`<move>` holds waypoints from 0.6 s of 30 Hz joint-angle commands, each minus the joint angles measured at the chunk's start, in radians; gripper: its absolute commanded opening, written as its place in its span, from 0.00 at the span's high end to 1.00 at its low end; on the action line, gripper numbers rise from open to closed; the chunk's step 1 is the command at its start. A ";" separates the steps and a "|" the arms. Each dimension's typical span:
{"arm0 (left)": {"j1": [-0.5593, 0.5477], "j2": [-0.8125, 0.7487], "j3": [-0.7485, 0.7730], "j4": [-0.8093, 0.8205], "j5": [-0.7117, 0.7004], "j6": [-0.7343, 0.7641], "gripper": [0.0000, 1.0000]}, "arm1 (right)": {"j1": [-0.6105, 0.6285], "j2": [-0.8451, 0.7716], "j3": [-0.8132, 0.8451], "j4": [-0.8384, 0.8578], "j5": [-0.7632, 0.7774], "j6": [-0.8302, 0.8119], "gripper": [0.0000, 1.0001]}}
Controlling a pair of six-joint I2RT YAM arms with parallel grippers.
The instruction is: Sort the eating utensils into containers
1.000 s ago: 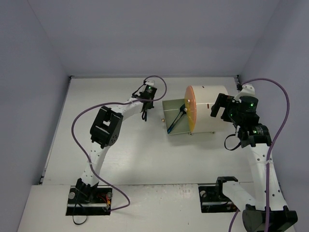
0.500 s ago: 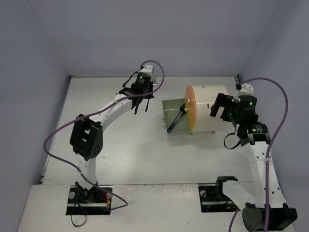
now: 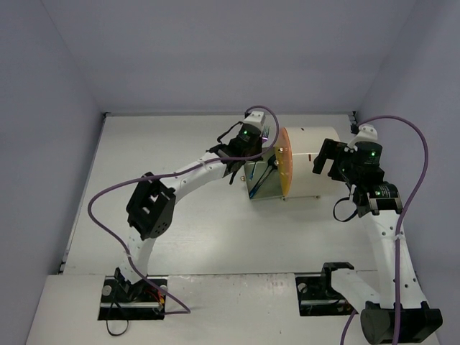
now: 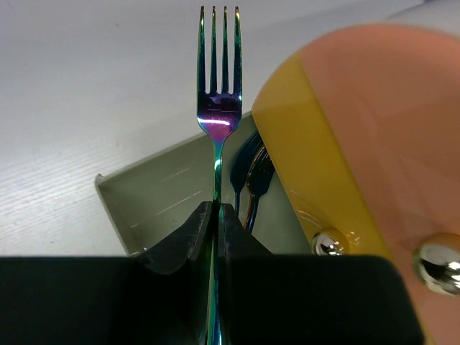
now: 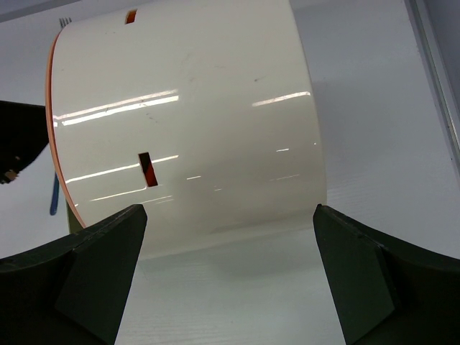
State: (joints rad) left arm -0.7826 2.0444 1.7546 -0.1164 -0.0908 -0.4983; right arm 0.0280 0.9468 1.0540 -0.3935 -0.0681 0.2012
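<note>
My left gripper [image 4: 216, 210] is shut on the handle of a blue-purple iridescent fork [image 4: 219, 108], tines pointing away, held above the open drawer [image 4: 165, 198]. The drawer is pulled out of the white cylinder cabinet [image 5: 194, 108] and holds blue and gold utensils [image 4: 251, 180]. In the top view the left gripper [image 3: 248, 144] is at the drawer's [image 3: 260, 180] far left corner, beside the round orange front [image 3: 284, 164]. My right gripper [image 5: 230, 280] is open and empty, its fingers [image 5: 356, 277] spread above the cabinet's back end.
Two small shiny knobs [image 4: 440, 262] sit on the orange front. The cabinet wall has small slots [image 5: 146, 169]. The enclosure's walls surround the white table [image 3: 180, 237]; the right table edge [image 5: 431, 43] runs close to the cabinet.
My left arm has swung right from the far middle of the table to above the open drawer, carrying the fork. The right arm has not moved.
</note>
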 commanded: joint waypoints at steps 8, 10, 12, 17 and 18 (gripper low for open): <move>-0.060 -0.041 -0.072 0.132 -0.067 -0.021 1.00 | 0.006 -0.014 -0.001 0.038 0.005 -0.007 0.00; -0.068 -0.045 -0.086 0.131 -0.053 -0.008 1.00 | 0.006 -0.011 0.000 0.038 0.006 -0.008 0.00; -0.077 -0.050 -0.099 0.131 -0.042 0.010 1.00 | 0.006 -0.011 0.002 0.038 0.011 -0.010 0.00; -0.090 -0.070 -0.127 0.123 -0.034 0.035 0.85 | 0.006 -0.004 0.024 0.038 0.019 -0.010 0.00; -0.090 -0.078 -0.129 0.118 -0.035 0.037 0.82 | 0.005 0.000 0.029 0.038 0.019 -0.008 0.00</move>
State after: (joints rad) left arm -0.8634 2.0717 1.6236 -0.0614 -0.1271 -0.4899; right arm 0.0280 0.9368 1.0489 -0.3936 -0.0669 0.2002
